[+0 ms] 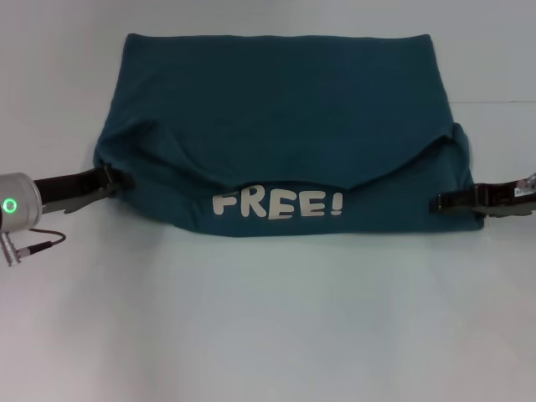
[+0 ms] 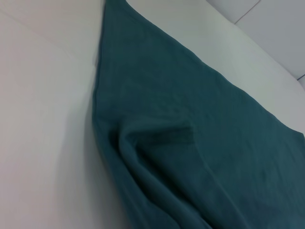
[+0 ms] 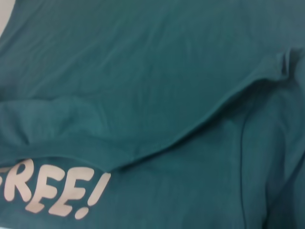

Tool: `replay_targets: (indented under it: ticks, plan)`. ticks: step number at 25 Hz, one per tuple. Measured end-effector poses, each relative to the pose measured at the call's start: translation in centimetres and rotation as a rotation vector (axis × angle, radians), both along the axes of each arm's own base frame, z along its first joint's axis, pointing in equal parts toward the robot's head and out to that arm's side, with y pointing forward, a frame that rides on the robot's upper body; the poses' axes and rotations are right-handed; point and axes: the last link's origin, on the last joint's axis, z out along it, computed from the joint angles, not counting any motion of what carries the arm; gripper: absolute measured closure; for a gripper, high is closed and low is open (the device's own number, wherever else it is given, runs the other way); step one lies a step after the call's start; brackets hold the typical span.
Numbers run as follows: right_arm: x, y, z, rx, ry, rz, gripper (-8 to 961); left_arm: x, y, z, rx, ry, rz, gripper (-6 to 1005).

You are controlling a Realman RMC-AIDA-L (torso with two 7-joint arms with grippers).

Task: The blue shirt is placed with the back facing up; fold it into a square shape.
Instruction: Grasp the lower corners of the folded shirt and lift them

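A large dark teal-blue short-sleeved cotton shirt [image 1: 276, 109] lies spread across the far half of a plain white counter [image 1: 268, 327], its far edge straight and parallel to the counter's far side. The near part of the garment is doubled over, so that a strip of the front shows along the near edge, carrying white block lettering "FREE!" [image 1: 277, 203]. Above the lettering, the edge of the upper layer of cloth sags in a shallow curve, highest at the two sides and lowest just over the word.

The left end effector [image 1: 109, 178] reaches in from the left at the shirt's left edge, its dark fingers meeting the cloth where the layers bunch into a small ridge; whether they pinch the fabric or merely touch it I cannot tell. Its grey wrist housing with a lit green ring [image 1: 10, 205] sits at the frame's left border.

The right end effector [image 1: 441, 202] comes in from the right at the shirt's near right corner, its dark tip lying over the cloth there; its grip I cannot tell either.

The left wrist view shows the shirt's side edge against the white surface, with soft folds. The right wrist view shows the sagging edge and the lettering.
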Motion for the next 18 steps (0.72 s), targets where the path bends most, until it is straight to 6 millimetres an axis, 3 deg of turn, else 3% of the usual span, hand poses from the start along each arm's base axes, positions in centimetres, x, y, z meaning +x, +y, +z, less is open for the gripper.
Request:
replay_targets:
  ticks: [11,18]
  plan:
    - [-0.2,0.0,-0.71,-0.025,-0.02,0.002,11,-0.06,-0.07,-0.15,0.001,-0.001,0.004,936]
    - [-0.03,0.22,-0.62,-0.003,-0.026,-0.01,66,0.06,-0.03,-0.27,0.0,-0.002,0.002,935]
